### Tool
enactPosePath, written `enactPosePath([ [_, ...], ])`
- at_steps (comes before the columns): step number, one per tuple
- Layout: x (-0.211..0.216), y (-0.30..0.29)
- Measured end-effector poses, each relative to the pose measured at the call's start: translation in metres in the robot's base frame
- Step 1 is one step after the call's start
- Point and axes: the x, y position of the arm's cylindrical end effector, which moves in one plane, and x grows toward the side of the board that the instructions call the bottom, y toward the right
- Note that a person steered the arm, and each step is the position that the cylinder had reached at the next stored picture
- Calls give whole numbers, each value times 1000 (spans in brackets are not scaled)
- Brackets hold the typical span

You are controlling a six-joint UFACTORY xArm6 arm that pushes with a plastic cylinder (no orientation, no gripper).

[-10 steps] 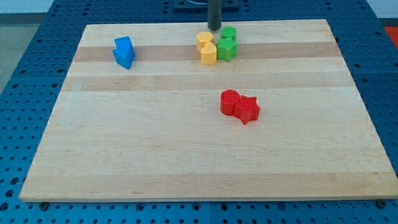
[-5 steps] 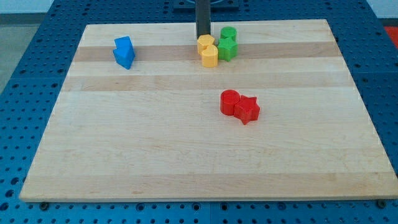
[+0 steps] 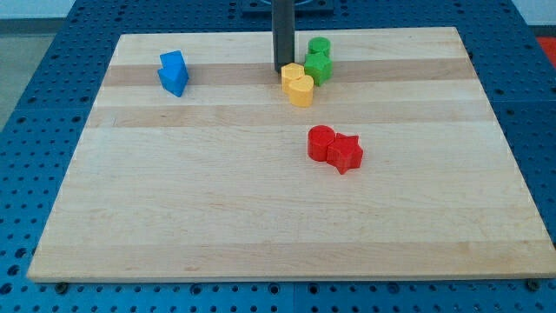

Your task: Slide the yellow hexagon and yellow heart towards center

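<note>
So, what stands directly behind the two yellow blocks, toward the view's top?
My tip stands just behind the yellow hexagon, apparently touching it; the yellow heart lies in front. The green blocks sit beside, toward the view's right. The exact contact point is covered.

We see a pale wooden board (image 3: pixel 287 209) filling most of the view, made of long planks that run from the view's left to its right, with slightly darker bands near the top and lighter ones across the middle. Its edges narrow toward the view's top. Around it on all sides we see a blue base (image 3: pixel 35 130) dotted with regular rows of small dark holes. In the view's top left corner, beside the base, shows a grey patch. The light is even and soft, with only faint shadows on the wood.
</note>
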Motion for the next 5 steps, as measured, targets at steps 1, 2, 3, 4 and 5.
enactPosePath([
  [1,10,0],
  [2,20,0],
  [3,30,0],
  [4,40,0],
  [5,47,-3],
])
